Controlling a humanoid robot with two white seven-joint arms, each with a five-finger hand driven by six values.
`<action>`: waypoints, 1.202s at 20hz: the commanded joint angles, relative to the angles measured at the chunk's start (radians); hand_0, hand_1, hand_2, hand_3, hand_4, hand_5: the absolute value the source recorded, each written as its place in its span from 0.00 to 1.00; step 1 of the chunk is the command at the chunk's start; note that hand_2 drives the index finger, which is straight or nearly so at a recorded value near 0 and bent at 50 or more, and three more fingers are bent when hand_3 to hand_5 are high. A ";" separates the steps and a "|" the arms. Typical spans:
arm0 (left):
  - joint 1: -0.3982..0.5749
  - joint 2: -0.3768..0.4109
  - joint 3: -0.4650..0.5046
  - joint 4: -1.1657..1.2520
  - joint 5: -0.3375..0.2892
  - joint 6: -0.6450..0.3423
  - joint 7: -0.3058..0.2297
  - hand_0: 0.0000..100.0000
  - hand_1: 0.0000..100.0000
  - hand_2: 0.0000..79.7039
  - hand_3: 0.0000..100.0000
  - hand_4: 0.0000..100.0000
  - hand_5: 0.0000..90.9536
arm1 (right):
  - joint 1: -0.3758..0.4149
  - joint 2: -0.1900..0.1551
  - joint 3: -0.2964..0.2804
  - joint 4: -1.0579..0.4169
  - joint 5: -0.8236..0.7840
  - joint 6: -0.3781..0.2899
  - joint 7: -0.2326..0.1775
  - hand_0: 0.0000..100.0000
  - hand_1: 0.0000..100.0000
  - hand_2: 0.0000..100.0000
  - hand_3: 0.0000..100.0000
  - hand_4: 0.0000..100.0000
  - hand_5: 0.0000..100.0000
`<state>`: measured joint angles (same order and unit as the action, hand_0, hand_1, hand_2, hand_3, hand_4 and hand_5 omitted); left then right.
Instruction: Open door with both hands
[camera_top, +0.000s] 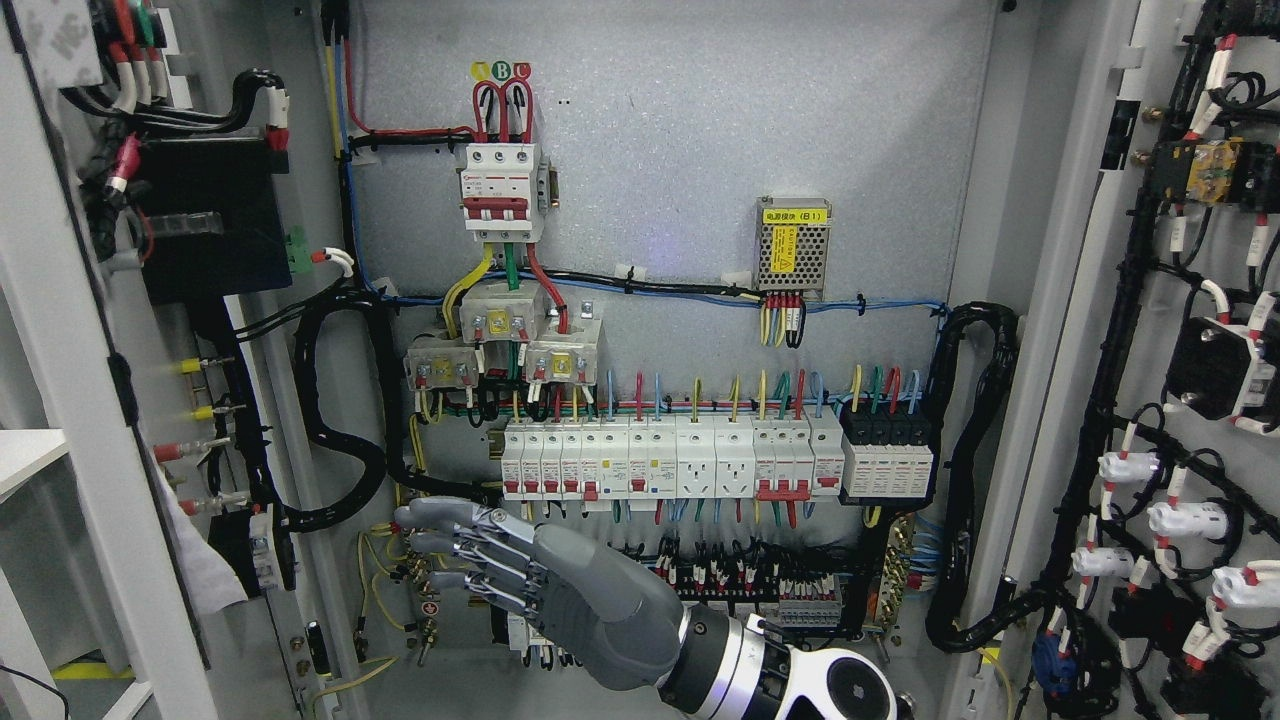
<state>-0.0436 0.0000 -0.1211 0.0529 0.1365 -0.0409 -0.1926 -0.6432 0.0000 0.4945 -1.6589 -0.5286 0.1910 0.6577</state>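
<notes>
Electrical cabinet with both doors swung wide open.

The left door (70, 330) stands open at the picture's left edge, wires on its inner face. Inside, a breaker (503, 190) sits under round tags reading B and C; a yellow label (795, 215) reads "(B1)". The right robot hand (480, 555) — fingers loosely extended, holding nothing — hovers low. The right door (1190, 400) — cable-laden — opens rightward.
</notes>
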 joint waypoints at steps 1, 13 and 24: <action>-0.002 0.017 0.000 -0.001 0.000 0.001 -0.001 0.29 0.00 0.03 0.03 0.03 0.00 | 0.000 0.000 0.114 -0.015 -0.121 0.001 -0.007 0.22 0.00 0.00 0.00 0.00 0.00; -0.007 0.017 0.000 -0.001 0.000 0.001 -0.002 0.29 0.00 0.04 0.03 0.03 0.00 | -0.038 0.000 0.228 0.028 -0.214 0.001 -0.020 0.22 0.00 0.00 0.00 0.00 0.00; -0.013 0.017 0.000 -0.001 0.000 -0.001 -0.002 0.29 0.00 0.03 0.03 0.03 0.00 | -0.130 0.000 0.265 0.057 -0.284 0.001 -0.018 0.22 0.00 0.00 0.00 0.00 0.00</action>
<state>-0.0546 0.0000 -0.1213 0.0523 0.1366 -0.0383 -0.1944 -0.7353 0.0000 0.7002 -1.6282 -0.7608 0.1916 0.6336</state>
